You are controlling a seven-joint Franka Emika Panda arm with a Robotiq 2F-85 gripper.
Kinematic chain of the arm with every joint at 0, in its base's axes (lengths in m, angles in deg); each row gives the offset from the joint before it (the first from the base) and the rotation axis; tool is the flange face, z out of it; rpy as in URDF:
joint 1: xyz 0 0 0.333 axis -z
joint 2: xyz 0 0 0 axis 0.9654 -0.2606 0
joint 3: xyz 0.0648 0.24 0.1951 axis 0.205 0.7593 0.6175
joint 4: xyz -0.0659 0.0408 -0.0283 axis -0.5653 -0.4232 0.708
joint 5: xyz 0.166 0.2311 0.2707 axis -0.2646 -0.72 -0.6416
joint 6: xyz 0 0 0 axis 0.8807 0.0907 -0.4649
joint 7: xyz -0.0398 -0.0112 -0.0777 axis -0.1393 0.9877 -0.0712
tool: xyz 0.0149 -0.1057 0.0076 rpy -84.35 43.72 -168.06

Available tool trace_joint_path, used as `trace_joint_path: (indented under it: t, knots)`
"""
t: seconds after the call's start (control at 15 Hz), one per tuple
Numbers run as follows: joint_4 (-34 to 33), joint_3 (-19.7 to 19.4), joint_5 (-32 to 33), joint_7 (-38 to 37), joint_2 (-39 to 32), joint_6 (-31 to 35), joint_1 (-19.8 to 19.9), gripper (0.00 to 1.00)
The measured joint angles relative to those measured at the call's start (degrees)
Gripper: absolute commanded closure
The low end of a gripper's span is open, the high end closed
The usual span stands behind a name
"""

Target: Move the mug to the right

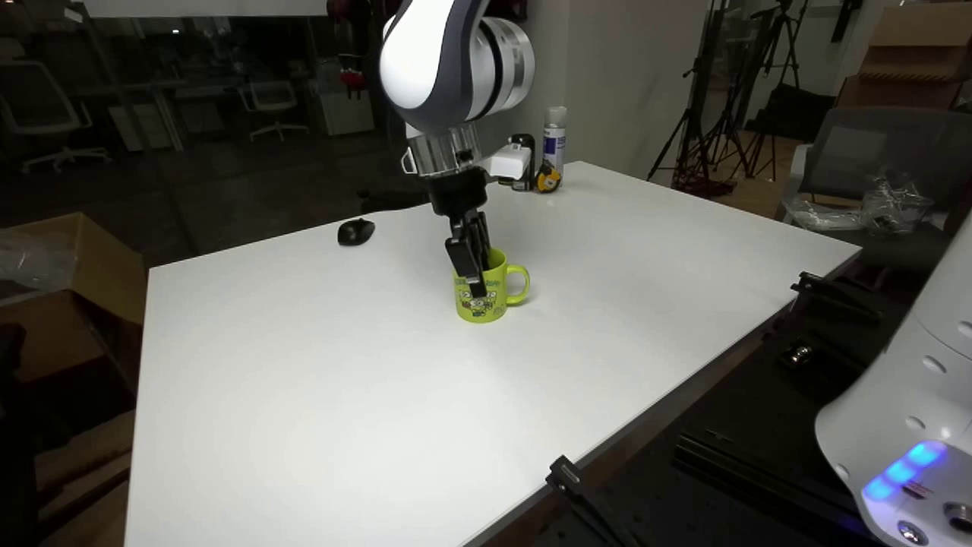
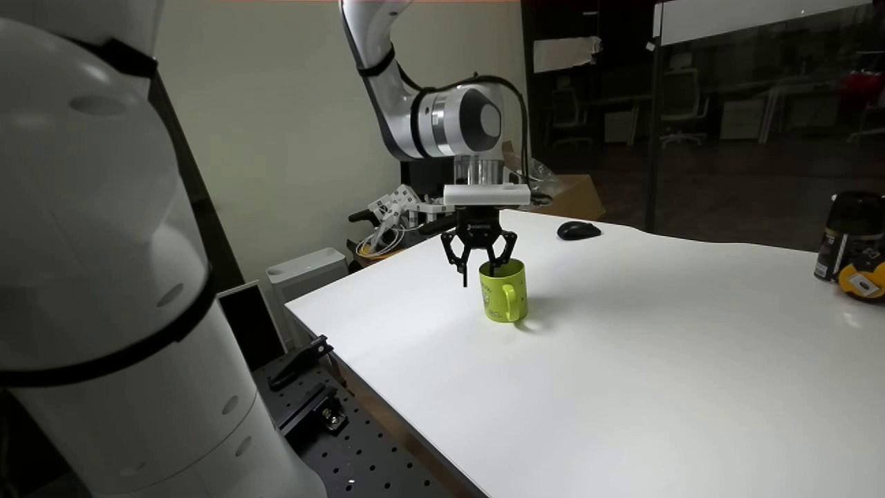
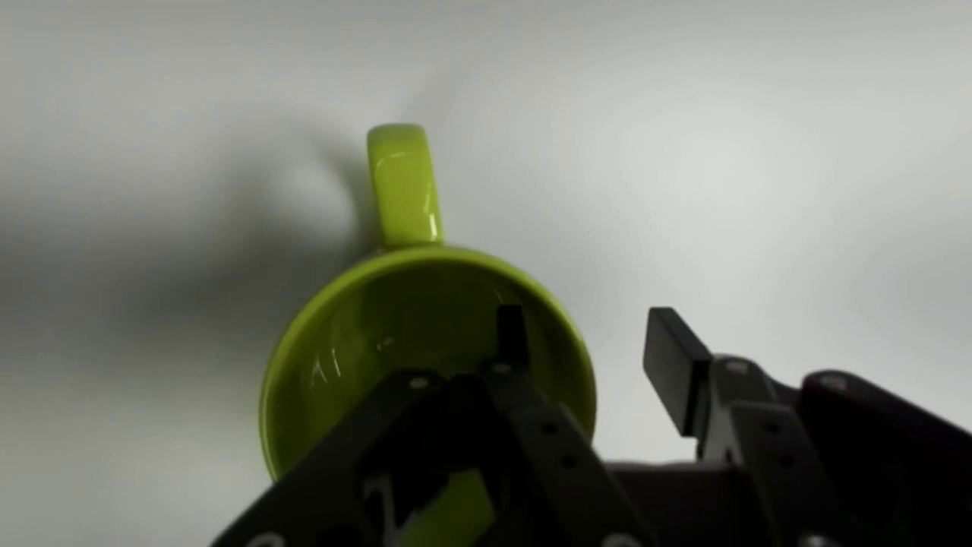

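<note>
White tabletop (image 1: 304,425), black computer mouse (image 1: 355,232) near one edge, and the yellow-green cartoon mug (image 2: 498,299) stands upright out on it. Robotiq gripper (image 2: 478,277) at its mouth is unclenched, fingers (image 3: 676,372) apart: in the wrist view one dips into the mug, the other hangs outside, so the rim (image 3: 456,254) sits between them.

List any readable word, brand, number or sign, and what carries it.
Nothing reads for certain.
Mug: printed lettering, too blurred.
Tool: pale marking, too small.
Spray can: label, too small.
Dark can: label, too small.
Yellow-and-black item: label, too small.
Robot base: small tag, too blurred.
</note>
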Motion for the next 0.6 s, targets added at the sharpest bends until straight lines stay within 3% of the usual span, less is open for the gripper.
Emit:
trace_joint_path:
  t: [0.2, 0.4, 0.47, 0.6]
  knots:
    - [0.01, -0.02, 0.04, 0.00, 0.00, 0.99, 0.30, 0.76]
    - [0.01, -0.02, 0.04, 0.00, 0.00, 1.05, 0.39, 0.76]
    - [0.01, -0.02, 0.04, 0.00, 0.00, 1.05, 0.39, 0.94]
    - [0.01, -0.02, 0.05, 0.01, 0.00, 1.05, 0.39, 1.00]
